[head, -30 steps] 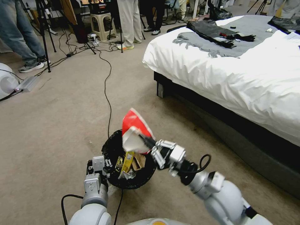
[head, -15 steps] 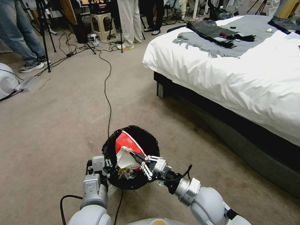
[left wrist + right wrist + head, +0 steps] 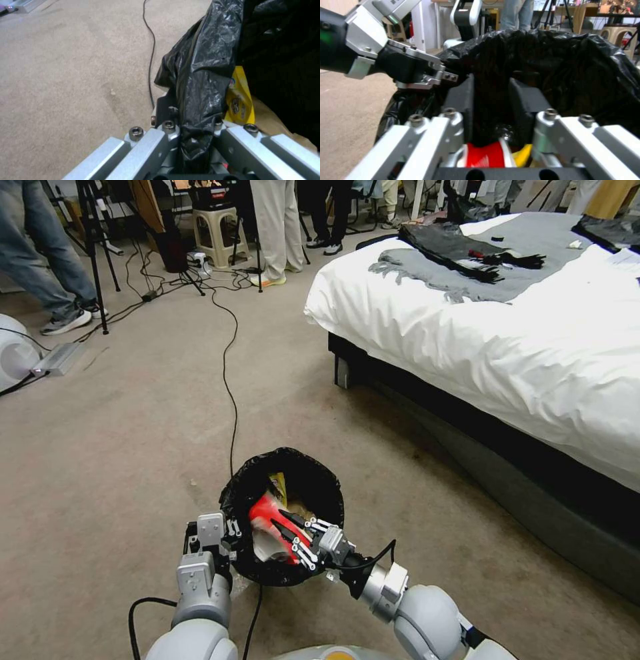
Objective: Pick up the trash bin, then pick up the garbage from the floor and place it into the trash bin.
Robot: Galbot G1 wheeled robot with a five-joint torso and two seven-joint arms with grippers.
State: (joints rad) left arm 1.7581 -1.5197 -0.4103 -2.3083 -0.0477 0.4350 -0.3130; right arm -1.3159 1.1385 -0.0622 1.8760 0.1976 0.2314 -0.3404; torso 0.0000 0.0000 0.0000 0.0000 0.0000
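The left gripper (image 3: 230, 532) is clamped on the trash bin (image 3: 310, 473) rim; the right gripper (image 3: 283, 527), fingers apart, reaches inside beside the red carton (image 3: 265, 508); no litter seems left on the floor.

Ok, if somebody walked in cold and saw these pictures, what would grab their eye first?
Probably the flattened red carton, pushed down inside the black-lined trash bin on the carpet, with the right gripper reaching in over it. The left gripper clamps the bin's rim on the robot's left side. To the right stands a bed with a white duvet.
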